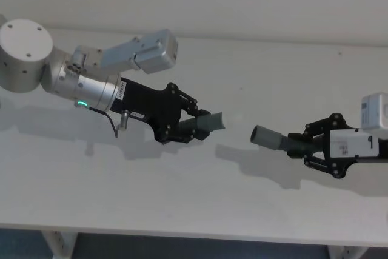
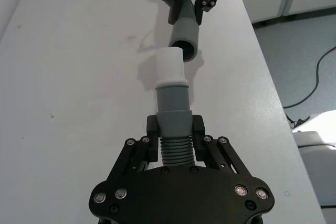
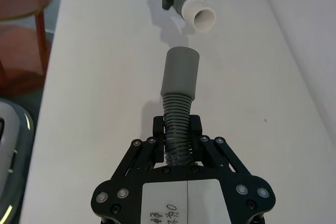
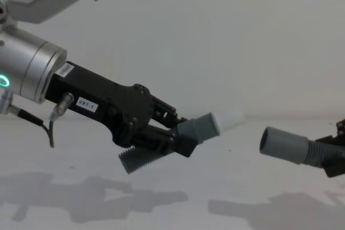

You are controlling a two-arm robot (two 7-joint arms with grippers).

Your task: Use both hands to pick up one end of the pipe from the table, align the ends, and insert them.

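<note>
Above the table (image 1: 182, 204), both pieces hang in the air, well clear of the surface. The left gripper (image 1: 193, 124) pinches the short piece (image 4: 144, 160) at its smooth collar (image 4: 198, 128), and the spigot (image 4: 228, 118) juts out toward the right. The right gripper (image 3: 177, 132) is clamped on the long hose (image 3: 176, 109), on the ribs just behind the cuff (image 3: 180, 73), whose open mouth faces left. The ends are near each other but apart. From the chest the spigot tips upward and sits higher than the cuff, so they are not in line.

Both pieces look like light plastic. The corrugated lengths are probably bendy, while the collar, spigot and cuff look stiff and smooth. That favours the holds as they are: on or close behind the rigid ends, where little hose is left to sag or buckle, and, for the right gripper, on ribs that should keep the fingers from sliding when pushed. A hold on the smooth cuff would likely slip. The fit is probably snug, so an off-axis push may simply flex the hose.
</note>
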